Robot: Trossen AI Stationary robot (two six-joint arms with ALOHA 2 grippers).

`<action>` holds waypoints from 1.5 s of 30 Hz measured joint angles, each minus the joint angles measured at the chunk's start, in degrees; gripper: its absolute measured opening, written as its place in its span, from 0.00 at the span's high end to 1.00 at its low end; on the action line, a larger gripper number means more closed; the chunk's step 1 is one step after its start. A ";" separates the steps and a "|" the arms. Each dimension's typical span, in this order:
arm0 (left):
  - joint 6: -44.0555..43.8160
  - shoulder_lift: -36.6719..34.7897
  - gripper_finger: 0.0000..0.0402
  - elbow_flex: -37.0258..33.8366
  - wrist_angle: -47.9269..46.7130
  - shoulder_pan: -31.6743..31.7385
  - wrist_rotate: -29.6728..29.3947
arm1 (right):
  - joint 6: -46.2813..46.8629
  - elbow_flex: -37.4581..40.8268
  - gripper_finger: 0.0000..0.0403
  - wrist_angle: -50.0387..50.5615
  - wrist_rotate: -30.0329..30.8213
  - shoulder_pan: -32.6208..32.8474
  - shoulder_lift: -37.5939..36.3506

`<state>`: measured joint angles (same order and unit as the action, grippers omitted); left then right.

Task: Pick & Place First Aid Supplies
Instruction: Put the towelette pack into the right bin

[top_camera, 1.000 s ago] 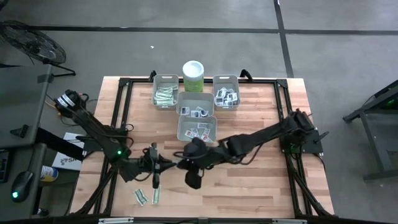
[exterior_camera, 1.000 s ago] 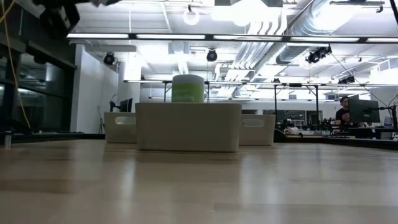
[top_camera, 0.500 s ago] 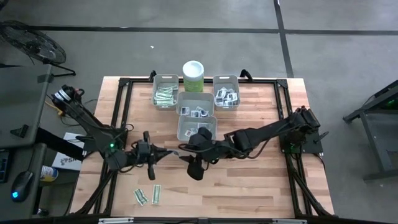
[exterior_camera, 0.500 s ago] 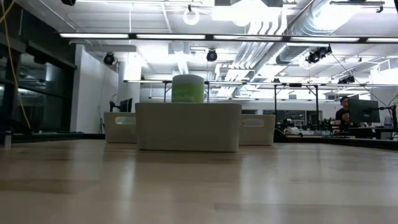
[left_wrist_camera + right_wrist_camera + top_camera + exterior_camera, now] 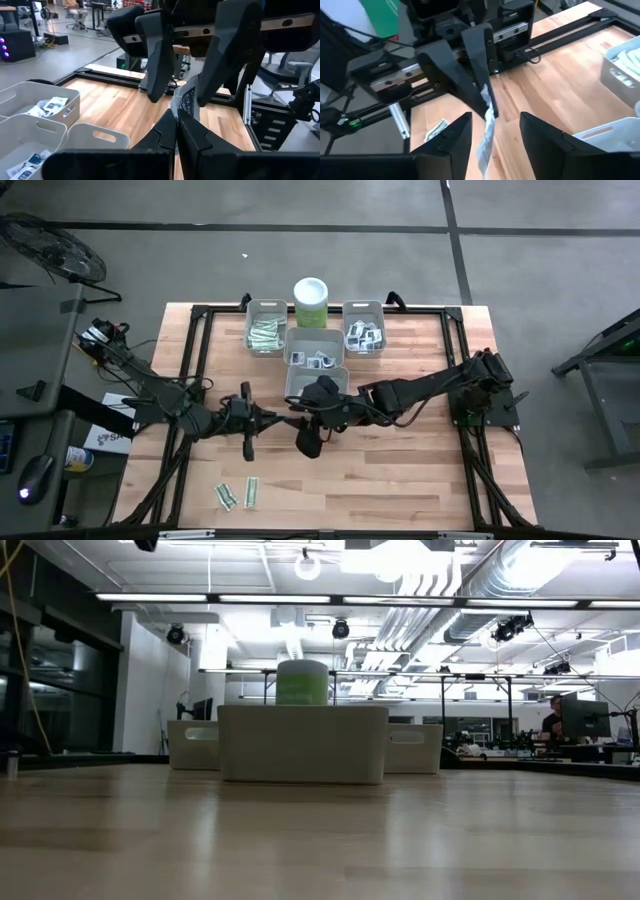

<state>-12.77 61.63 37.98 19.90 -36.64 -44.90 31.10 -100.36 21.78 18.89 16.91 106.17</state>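
Above mid-table, left gripper (image 5: 283,420) jaws pinch a packet (image 5: 486,131) between the right gripper's (image 5: 186,80) spread jaws.

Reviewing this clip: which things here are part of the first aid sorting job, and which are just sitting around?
Job:
- strip packet pinched in the left gripper, between the right gripper's open fingers
- two strip packets on the table
- packets in the grey bins

Sitting around:
- green canister

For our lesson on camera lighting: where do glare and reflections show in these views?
Low view: ceiling lights glare overhead; the table mirrors them as pale streaks. High view: even light, no glare. Right wrist view: the packet shines pale.
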 joint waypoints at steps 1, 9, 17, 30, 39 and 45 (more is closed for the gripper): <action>0.25 0.00 1.00 0.00 0.04 0.32 0.57 | 0.13 0.00 0.62 0.15 0.13 -0.05 0.00; 1.17 0.00 1.00 0.00 0.33 0.39 0.86 | 0.37 -0.02 0.77 1.89 -0.43 -0.05 0.02; 1.17 0.00 1.00 0.00 0.33 0.39 0.83 | 0.55 -0.04 0.95 2.45 -0.43 -0.07 0.04; 1.12 -0.02 0.81 0.00 -1.79 0.36 -2.45 | 2.18 -0.07 1.00 3.14 2.80 -0.34 0.09; 0.41 -5.11 0.48 0.00 -9.01 0.25 -10.99 | 11.57 -0.09 1.00 17.11 5.91 -2.85 -1.19; -4.40 -11.89 0.45 0.04 -18.66 0.29 -10.17 | 18.16 -0.09 1.00 33.42 6.96 -6.79 -2.67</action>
<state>-17.16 49.74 38.02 1.24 -36.35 -55.07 49.26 -100.44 55.20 25.85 10.12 103.50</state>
